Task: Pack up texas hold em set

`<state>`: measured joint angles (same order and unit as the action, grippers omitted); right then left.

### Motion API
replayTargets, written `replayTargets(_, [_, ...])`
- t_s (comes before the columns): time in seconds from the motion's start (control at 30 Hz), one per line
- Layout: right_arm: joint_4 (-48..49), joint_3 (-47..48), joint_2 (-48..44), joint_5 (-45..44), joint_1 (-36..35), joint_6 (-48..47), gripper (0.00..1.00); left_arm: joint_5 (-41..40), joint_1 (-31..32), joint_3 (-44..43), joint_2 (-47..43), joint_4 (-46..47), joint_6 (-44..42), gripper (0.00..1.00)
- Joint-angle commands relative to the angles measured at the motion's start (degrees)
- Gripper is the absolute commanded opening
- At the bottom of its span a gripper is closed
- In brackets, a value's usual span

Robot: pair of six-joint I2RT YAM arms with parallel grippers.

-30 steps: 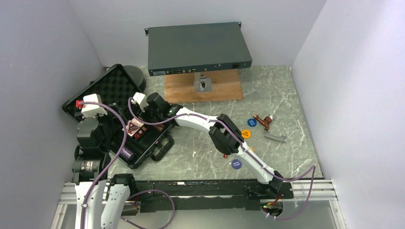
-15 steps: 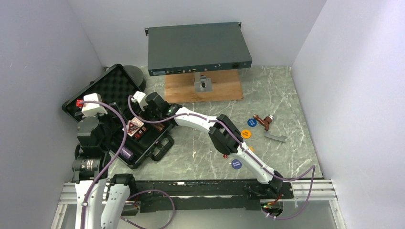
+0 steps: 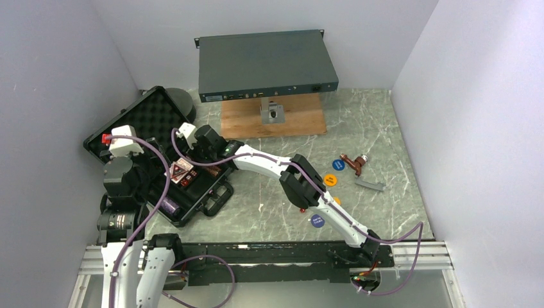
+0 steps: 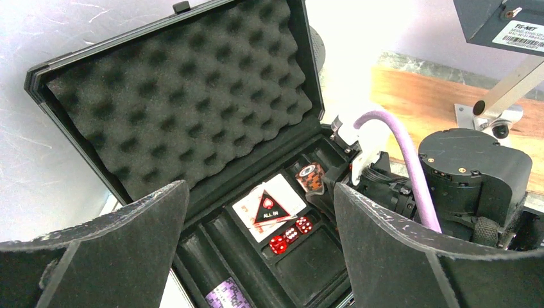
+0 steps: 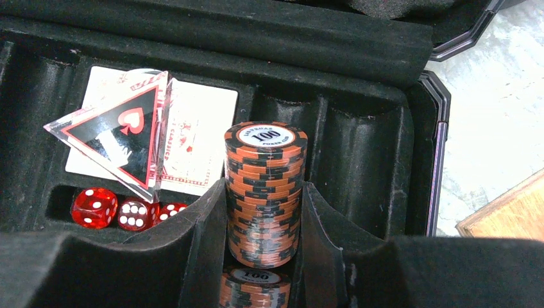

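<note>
Inside open briefcase (image 4: 179,96), deck (image 5: 205,135), dice (image 5: 128,210), brown roll (image 5: 264,192), seemingly purple roll (image 4: 228,296)

A chip roll (image 5: 264,186) stands upright between the fingers (image 5: 192,244) of the right end effector (image 5: 260,218), inside the case (image 5: 385,160). Ahead of that end effector and to its left lies the card deck (image 5: 205,115), with a triangular marker (image 5: 122,135) tilted on it. The dice (image 5: 133,213) sit just left of its left finger, nearer than the deck. Ahead of the left end effector (image 4: 256,205) the lid (image 4: 179,96) stands open. Discs (image 3: 330,179) lie on the worktop (image 3: 269,205), well to the right of the right end effector.
</note>
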<state>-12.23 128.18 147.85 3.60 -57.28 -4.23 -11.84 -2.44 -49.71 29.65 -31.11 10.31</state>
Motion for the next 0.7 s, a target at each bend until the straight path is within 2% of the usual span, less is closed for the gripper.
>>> replayTargets(0.0, [0.0,-1.9,-2.6,-6.9,1.7,-1.0,0.32,0.8,-0.4,-0.9,1.0,1.1,0.5,0.90])
replayTargets(0.1, [0.1,-2.0,-3.5,-6.9,1.6,-0.8,0.49,0.7,-0.3,-0.8,0.8,1.1,0.4,0.89])
replayTargets(0.3, [0.4,-2.5,-5.5,-6.0,1.6,0.1,0.64,0.5,-0.4,-0.7,0.8,1.2,0.4,0.90])
replayTargets(0.67, [6.4,-6.9,-10.7,-5.1,1.6,2.6,0.65,0.6,-0.4,-0.8,0.8,1.2,0.4,0.90])
